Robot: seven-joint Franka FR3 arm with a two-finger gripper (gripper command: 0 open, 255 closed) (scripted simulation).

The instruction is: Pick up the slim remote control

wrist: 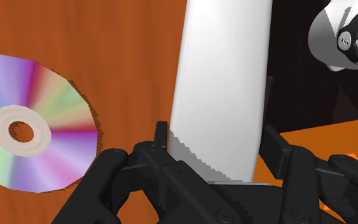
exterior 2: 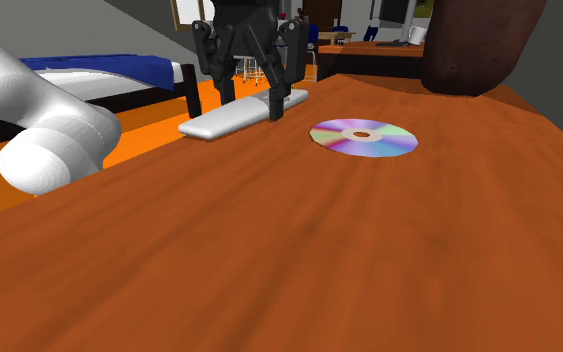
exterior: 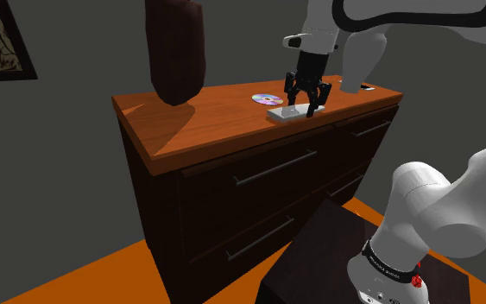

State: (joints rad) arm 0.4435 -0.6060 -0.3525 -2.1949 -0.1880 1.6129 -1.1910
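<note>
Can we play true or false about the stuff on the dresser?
1. The rainbow-shiny round disc lies flat on the orange-brown wooden dresser top. True.
2. The slim white remote control lies on top of the disc. False: it lies beside the disc, not touching it.
3. The black gripper is down at the remote control. True.
4. The dark dresser drawers are pulled open. False: they are shut.

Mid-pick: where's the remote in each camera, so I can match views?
Shoulder view: white remote on the dresser top, just right of the disc.
Second exterior view: remote upper left of centre, left of the disc.
Wrist view: remote inside the open gripper, disc alongside.
Shared landmark: the disc.
</note>
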